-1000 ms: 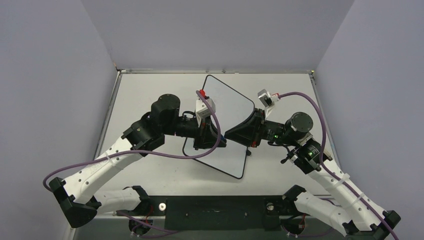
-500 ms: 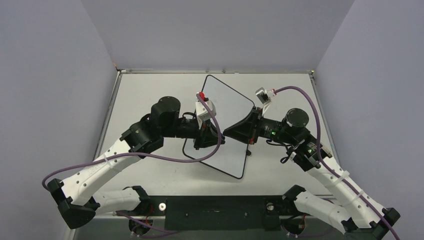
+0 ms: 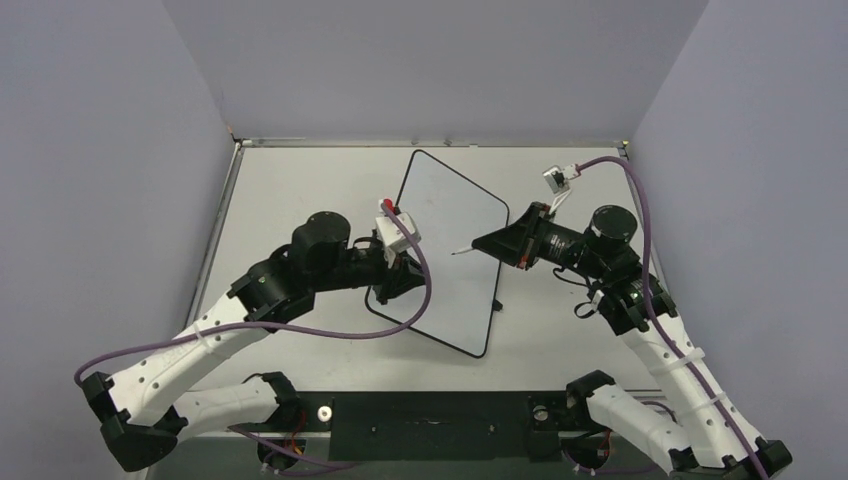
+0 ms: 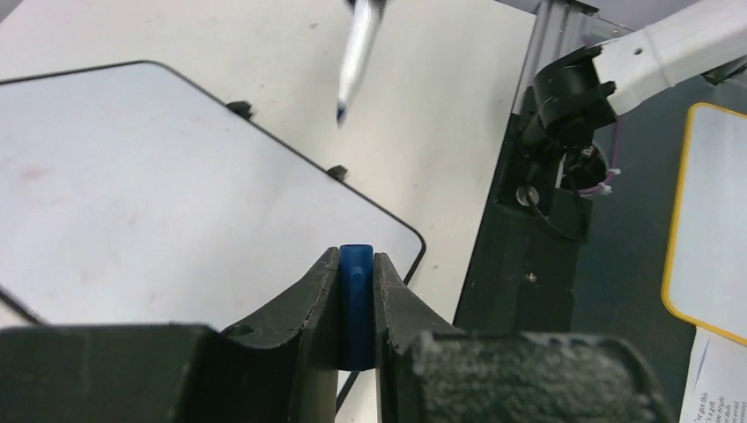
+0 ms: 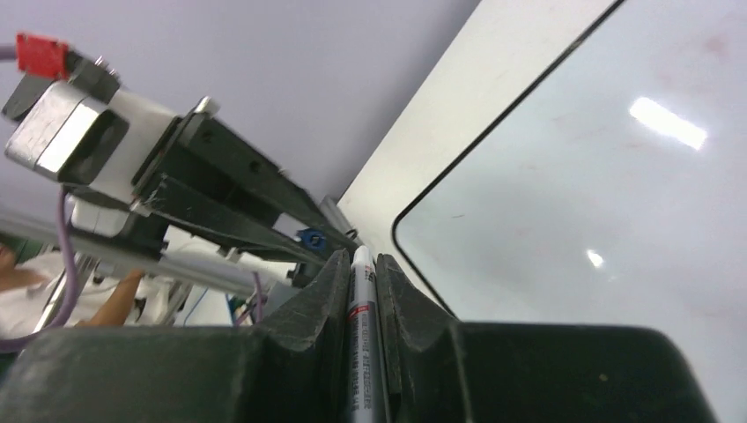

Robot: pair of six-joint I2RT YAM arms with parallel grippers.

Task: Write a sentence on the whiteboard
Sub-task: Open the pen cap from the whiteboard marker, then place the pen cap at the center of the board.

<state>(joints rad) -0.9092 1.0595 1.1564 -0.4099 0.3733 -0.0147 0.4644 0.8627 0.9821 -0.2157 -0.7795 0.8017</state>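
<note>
1 marker (image 5: 362, 370) in right gripper (image 5: 361, 264); blue cap (image 4: 357, 308), seemingly, in left gripper (image 4: 357, 260).

Plain lavender-grey walls (image 3: 100, 150) close in the white desk (image 3: 300, 190) on three sides. An aluminium rail (image 3: 330, 142) runs along its far edge, and a black plate (image 3: 430, 412) spans the near edge. Past that edge, a yellow-rimmed white panel (image 4: 713, 220) shows against dark ground.
</note>
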